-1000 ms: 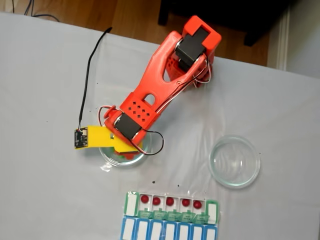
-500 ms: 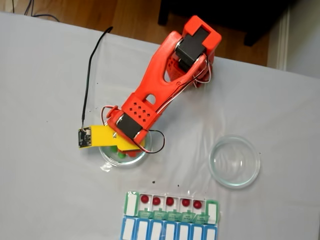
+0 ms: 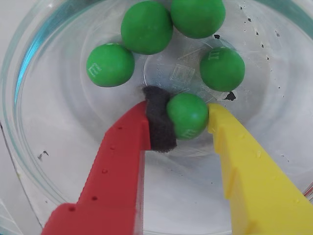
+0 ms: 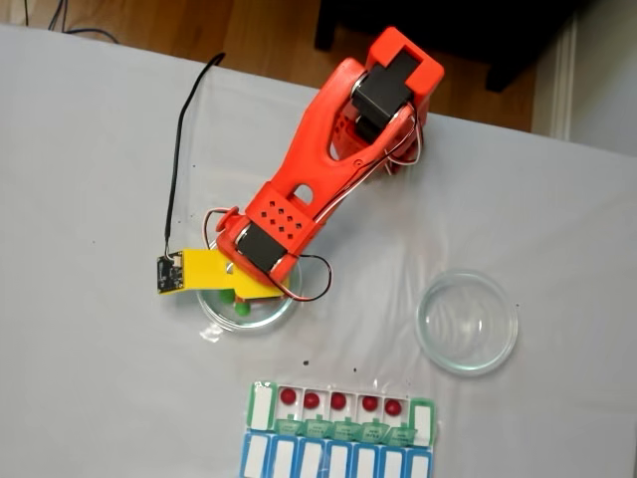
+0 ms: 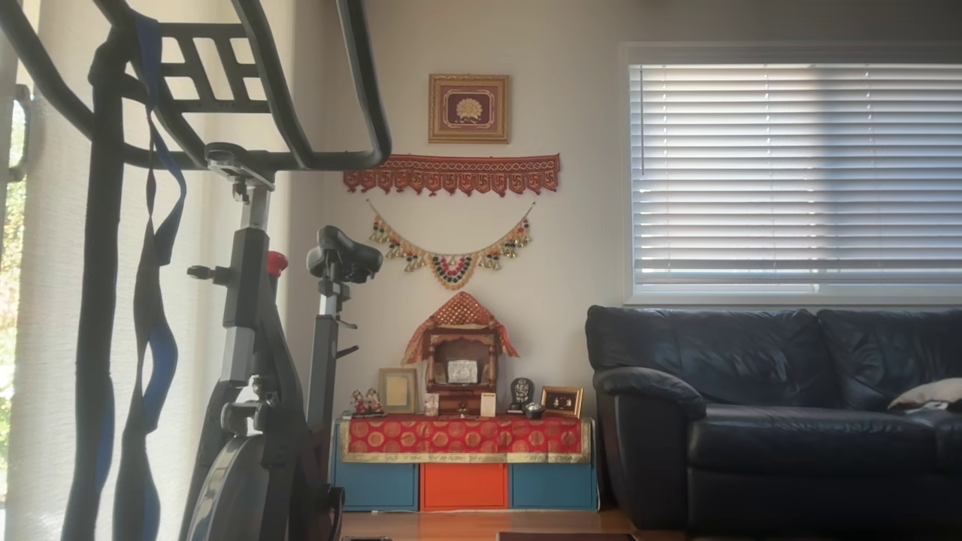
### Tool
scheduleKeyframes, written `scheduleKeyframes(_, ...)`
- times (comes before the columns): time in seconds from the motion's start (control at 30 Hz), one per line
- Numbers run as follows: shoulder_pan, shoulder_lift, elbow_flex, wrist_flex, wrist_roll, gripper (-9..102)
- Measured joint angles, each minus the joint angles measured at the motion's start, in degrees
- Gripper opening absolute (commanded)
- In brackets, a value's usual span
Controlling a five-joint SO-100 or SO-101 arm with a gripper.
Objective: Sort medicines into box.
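In the wrist view the gripper (image 3: 185, 117) sits low in a glass dish (image 3: 29, 161), its red finger (image 3: 122, 171) coming up from the lower left and its yellow finger (image 3: 244, 171) from the lower right. Between them, at the centre of the frame, a green pill (image 3: 188, 115) is pinched: the black pad (image 3: 159, 125) on the red finger touches its left side and the yellow tip touches its right. Four more green pills lie loose in the upper half of the dish, the nearest (image 3: 222, 68) just up and to the right. In the fixed view the arm (image 4: 328, 169) reaches from the upper middle down to the dish (image 4: 214, 317) at centre left. The box (image 4: 261, 408) lies at the bottom centre, with five red pills (image 4: 339, 401) in a row of open compartments. A second dish (image 4: 468, 322) stands at the right, well apart.
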Motion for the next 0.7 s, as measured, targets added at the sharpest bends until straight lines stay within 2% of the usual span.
scheduleKeyframes(0.13, 0.00, 0.00, 0.00, 0.00, 0.00, 1)
scheduleKeyframes(0.7, 3.08, 3.78, 0.09, 0.62, -3.08, 1)
